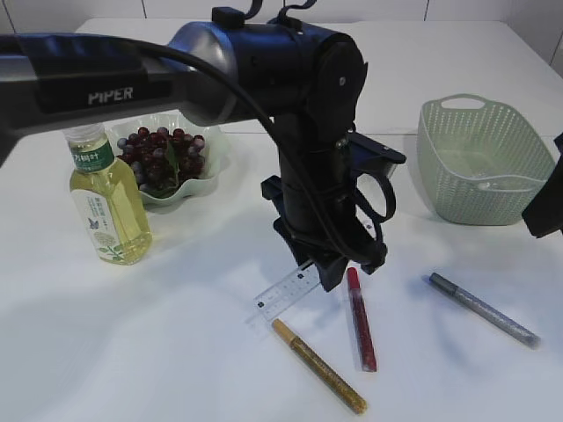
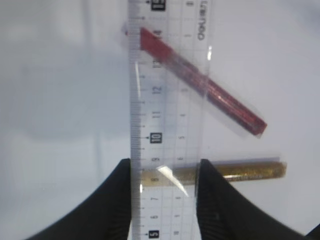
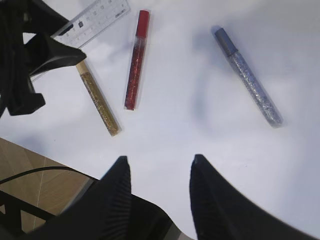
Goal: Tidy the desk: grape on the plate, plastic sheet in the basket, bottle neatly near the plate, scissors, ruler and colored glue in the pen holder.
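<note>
My left gripper (image 2: 165, 162) is shut on the clear ruler (image 2: 167, 100), gripping it by its two long edges; in the exterior view the gripper (image 1: 331, 274) holds the ruler (image 1: 286, 294) low over the table. The red (image 1: 361, 318) and gold (image 1: 318, 366) glue pens lie under and beside the ruler, and the silver glue pen (image 1: 484, 309) lies to the right. Grapes (image 1: 163, 156) sit on the green plate (image 1: 189, 195), with the bottle (image 1: 107, 202) standing beside it. My right gripper (image 3: 159, 160) is open and empty above the table's front. Scissors and pen holder are out of view.
The green basket (image 1: 479, 158) stands at the back right; it looks pale inside, and I cannot tell whether anything lies in it. The right wrist view shows the table's front edge and wooden floor (image 3: 30, 165) at lower left.
</note>
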